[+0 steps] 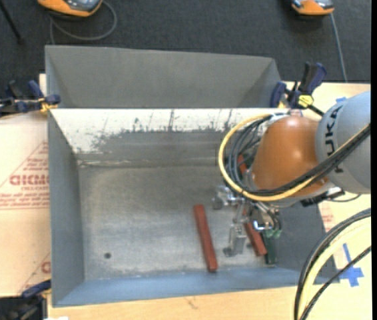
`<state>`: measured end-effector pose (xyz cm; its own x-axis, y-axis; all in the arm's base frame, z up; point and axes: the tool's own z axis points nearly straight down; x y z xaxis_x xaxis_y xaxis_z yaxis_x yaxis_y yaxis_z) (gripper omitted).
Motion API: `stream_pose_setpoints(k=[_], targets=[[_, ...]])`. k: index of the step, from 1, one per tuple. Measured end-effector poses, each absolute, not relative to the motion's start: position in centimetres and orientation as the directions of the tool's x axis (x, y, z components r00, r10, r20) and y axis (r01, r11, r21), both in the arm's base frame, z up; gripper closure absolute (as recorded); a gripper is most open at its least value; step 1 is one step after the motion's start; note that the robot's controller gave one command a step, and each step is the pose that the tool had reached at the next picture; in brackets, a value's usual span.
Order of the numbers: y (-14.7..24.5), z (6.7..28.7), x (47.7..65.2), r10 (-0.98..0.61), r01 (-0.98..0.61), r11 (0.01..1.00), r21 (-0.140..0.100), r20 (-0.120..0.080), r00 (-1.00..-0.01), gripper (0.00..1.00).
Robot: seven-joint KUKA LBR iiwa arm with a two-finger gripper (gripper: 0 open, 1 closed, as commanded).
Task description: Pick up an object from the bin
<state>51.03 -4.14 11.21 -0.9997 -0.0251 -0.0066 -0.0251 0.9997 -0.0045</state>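
Note:
A long red-brown stick (206,239) lies on the bin floor right of the middle, running from upper left to the near wall. My gripper (236,240) hangs low over the floor just to the right of the stick, close beside it. On the gripper's right side, by the bin's right wall, lie a shorter red piece (259,243) and a small dark green thing (270,251). My gripper hides part of them.
A small dark speck (107,256) sits on the floor at the near left. The arm with its orange cover and looped cables hangs over the bin's right side.

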Motion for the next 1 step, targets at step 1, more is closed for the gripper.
stream_pose_setpoints(k=[1], targets=[[0.32,6.99,49.27,-0.437,-0.437,0.899,-0.001,0.000,-0.899,0.00]])
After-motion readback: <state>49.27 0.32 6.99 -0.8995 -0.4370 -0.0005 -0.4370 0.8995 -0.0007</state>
